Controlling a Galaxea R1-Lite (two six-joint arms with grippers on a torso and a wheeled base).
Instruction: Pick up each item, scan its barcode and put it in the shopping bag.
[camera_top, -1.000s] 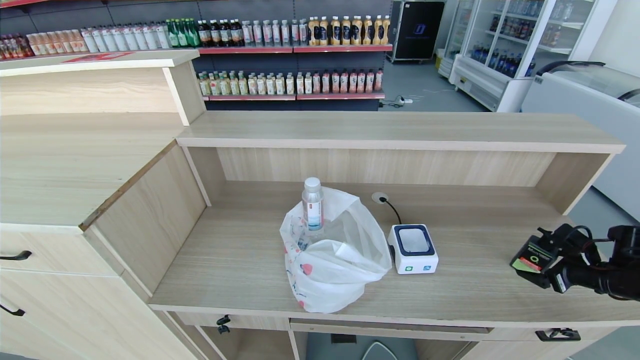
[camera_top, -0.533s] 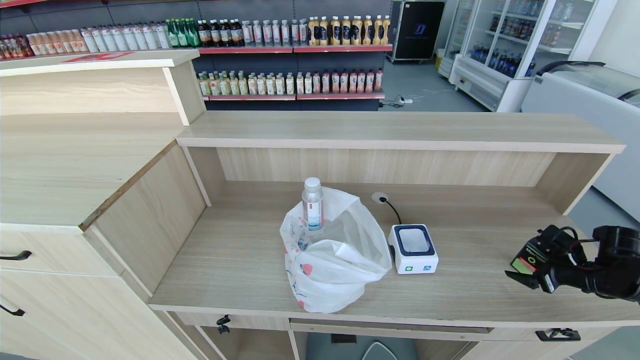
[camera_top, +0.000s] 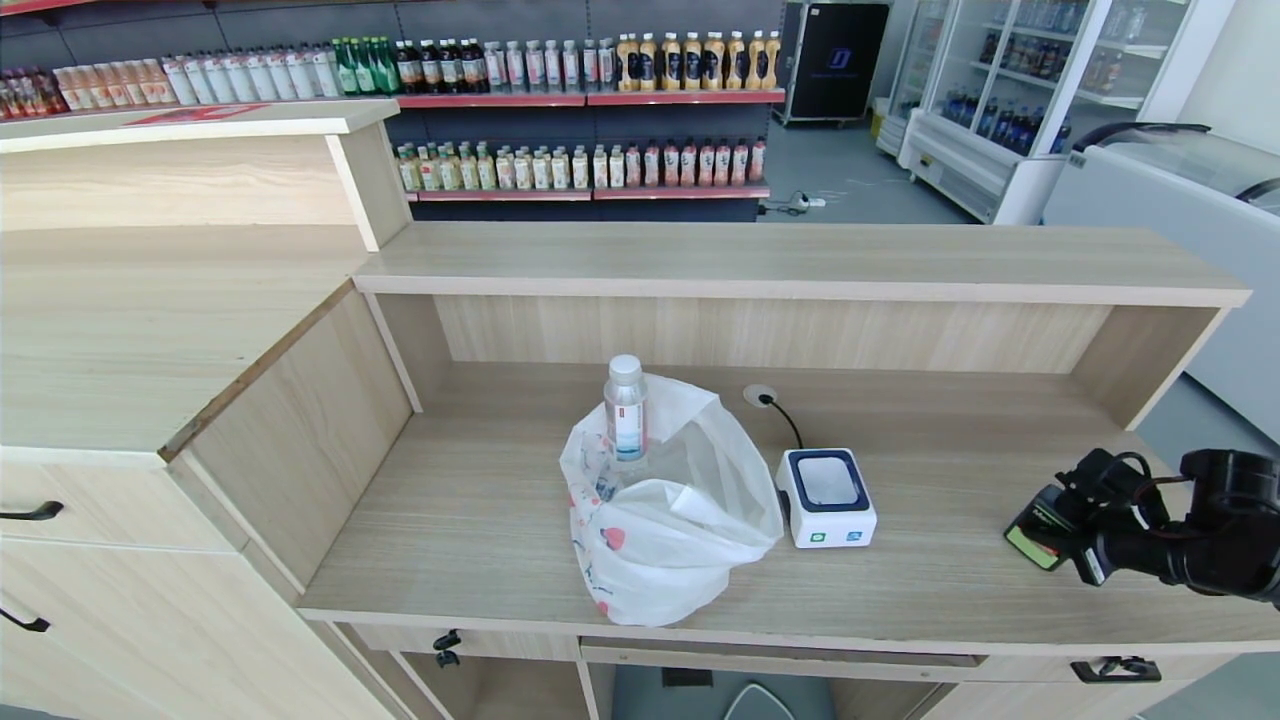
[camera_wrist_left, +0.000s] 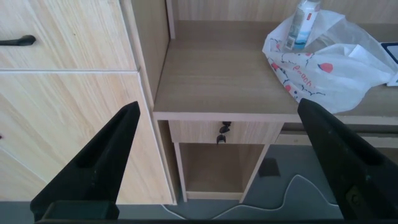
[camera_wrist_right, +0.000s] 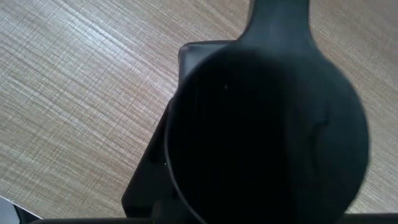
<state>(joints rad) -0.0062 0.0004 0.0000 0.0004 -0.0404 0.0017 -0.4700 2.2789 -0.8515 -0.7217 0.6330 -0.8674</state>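
The wooden surface (camera_top: 480, 520) is seen carrying the scanner (camera_top: 826, 497). The white shopping bag (camera_top: 660, 545) is set just beside the scanner, on its left, and a clear bottle (camera_top: 626, 410) is stood upright inside it. Well to the scanner's right, a dark packet (camera_top: 1030, 526) is clamped in the right claw (camera_top: 1052, 514). The left claw (camera_wrist_left: 217, 107) is seen spread apart, low before the surface's front and far from the scanner.

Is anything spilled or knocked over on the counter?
Nothing stands out. The bottle stands upright in the shopping bag, which is crumpled but shows no tear. The scanner sits flat beside it. The right gripper holds a dark item over the right end of the counter.
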